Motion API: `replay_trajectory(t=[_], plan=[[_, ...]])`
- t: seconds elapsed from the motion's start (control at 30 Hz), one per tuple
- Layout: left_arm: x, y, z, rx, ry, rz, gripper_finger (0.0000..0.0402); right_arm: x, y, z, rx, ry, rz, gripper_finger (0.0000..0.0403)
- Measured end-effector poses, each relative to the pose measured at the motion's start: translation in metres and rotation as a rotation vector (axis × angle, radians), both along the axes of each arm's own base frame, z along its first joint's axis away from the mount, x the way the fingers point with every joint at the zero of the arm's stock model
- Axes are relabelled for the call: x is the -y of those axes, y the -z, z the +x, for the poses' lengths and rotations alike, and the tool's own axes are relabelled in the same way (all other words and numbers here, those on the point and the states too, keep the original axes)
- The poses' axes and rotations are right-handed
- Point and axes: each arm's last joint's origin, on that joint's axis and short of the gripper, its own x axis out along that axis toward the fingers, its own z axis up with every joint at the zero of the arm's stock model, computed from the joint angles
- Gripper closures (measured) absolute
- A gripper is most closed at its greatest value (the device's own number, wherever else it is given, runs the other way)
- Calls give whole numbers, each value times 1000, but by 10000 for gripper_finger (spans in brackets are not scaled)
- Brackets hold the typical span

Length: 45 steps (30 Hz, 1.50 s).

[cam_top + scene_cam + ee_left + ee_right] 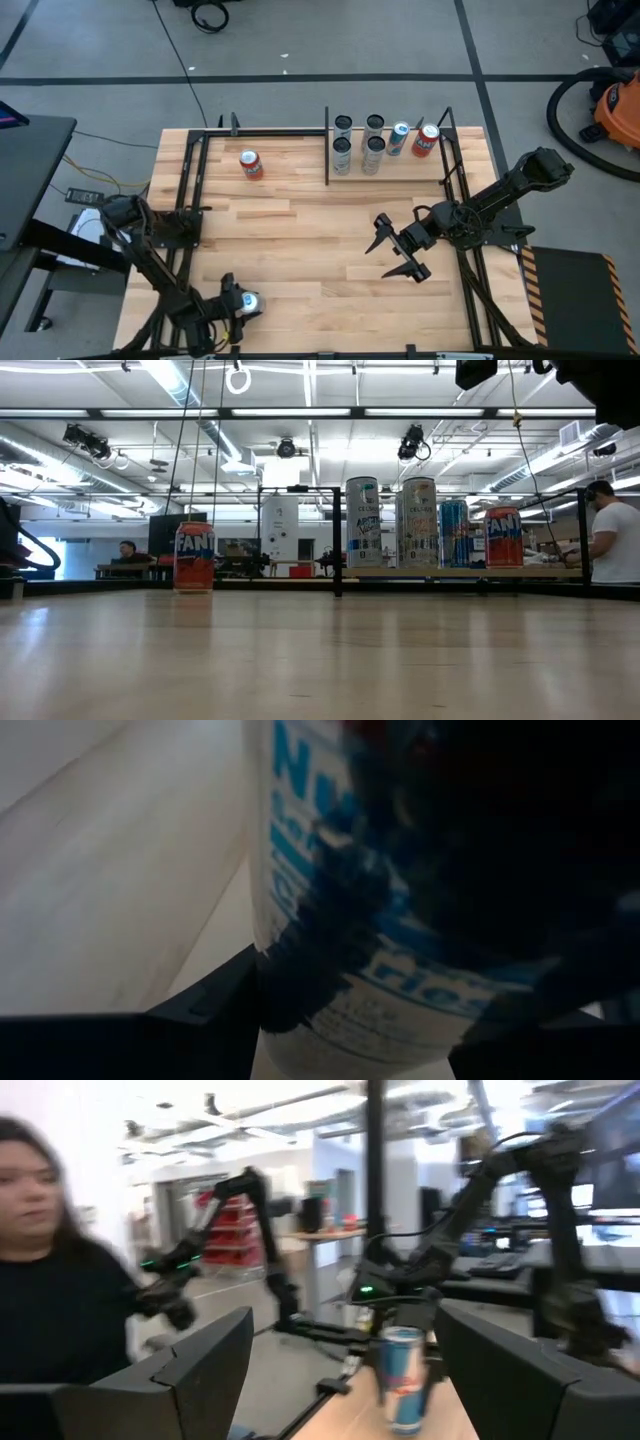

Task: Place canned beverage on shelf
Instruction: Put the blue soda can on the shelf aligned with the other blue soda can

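Our left gripper's fingers [300,990] are clamped on a white and blue can [330,870], which fills the left wrist view and sits tight between the dark pads. In the high view our left gripper [238,303] is at the near edge of the wooden tabletop [300,250], toward its left corner, and the can's pale top shows between the fingers there.

Our right gripper [395,250] hangs with its fingers spread wide and nothing between them, over the right half of the tabletop, well short of the shelf [390,172]. In the right wrist view its two dark fingers stand apart, and between them, farther off, we see the held can upright in the other arm's grip, with a person in dark clothing beyond the table.

The shelf lies along the far edge on the right, a pale panel edged by black rods. On it stand four tall silver cans [358,143] in a block, then a blue and silver can [399,139], then an orange can [426,140] at the right end. Another orange can [250,164] stands on the bare tabletop left of the shelf, well apart from it. The low view shows this one upright, with Fanta lettering.
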Motion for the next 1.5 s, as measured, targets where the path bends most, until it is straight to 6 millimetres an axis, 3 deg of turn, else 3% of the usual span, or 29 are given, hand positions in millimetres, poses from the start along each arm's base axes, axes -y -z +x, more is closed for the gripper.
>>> replay_trajectory(t=[0.2,0.7,0.9,1.17,1.5], plan=[[-7,-18,24,-46,70,-16,159,5,0,2,-33,151,82,82],[-38,-84,102,-44,286,72,159,4,-3,1,16,117,44,81],[-58,-107,133,-14,318,58,159,6,-3,2,24,186,28,60],[-92,-122,162,-5,382,68,159,8,1,4,25,300,-70,9],[-134,-129,184,-3,385,129,159,16,-5,10,37,355,-100,4]])
